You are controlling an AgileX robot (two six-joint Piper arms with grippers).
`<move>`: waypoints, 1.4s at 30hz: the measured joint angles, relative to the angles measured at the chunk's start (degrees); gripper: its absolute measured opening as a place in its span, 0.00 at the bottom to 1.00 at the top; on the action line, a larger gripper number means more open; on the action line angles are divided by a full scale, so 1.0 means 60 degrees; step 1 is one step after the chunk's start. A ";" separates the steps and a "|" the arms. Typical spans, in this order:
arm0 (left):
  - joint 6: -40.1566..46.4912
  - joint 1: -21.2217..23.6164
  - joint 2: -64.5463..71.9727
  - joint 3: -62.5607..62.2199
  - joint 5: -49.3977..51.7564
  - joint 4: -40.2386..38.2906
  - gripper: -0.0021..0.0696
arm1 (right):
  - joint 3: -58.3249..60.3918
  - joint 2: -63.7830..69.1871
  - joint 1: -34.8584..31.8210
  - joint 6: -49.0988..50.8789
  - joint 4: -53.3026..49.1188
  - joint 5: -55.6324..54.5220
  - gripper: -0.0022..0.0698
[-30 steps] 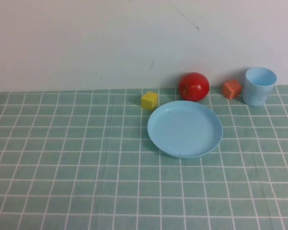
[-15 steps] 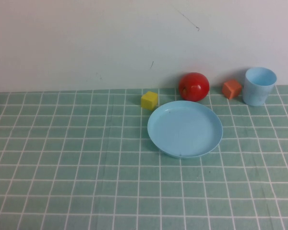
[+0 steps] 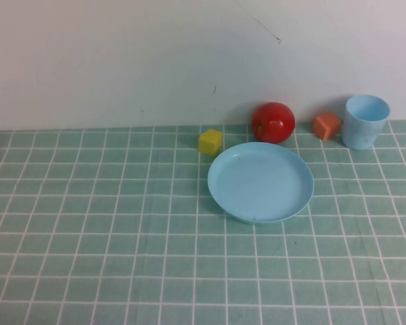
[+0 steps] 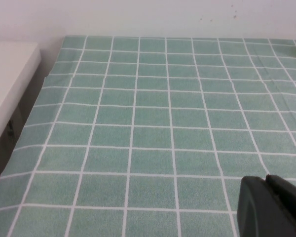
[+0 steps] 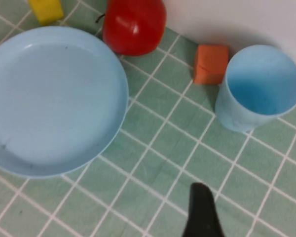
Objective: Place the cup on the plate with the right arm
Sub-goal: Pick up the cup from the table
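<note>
The cup (image 3: 366,121) stood upright at the far right of the table (image 3: 88,223), just beside an orange block (image 3: 327,125) and apart from the plate (image 3: 260,181); the right gripper (image 5: 202,212) hung short of it, the left gripper (image 4: 271,207) hung over bare cloth far from everything — the left one closed, the right one's spread I cannot tell. The reach probably wanted to close on the cup's sides away from the block, then lift clear before swinging over. Wall close behind, apple (image 3: 273,122) near the plate's far rim — the open room lay on the near side.

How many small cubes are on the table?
2: a yellow cube just behind the plate's left rim, and an orange cube between the red apple and the cup.
</note>
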 joint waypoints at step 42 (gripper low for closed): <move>0.0000 0.0000 0.0000 0.0000 0.0000 0.0000 0.02 | -0.6703 0.7624 0.0015 0.2633 -0.0442 -0.0167 0.07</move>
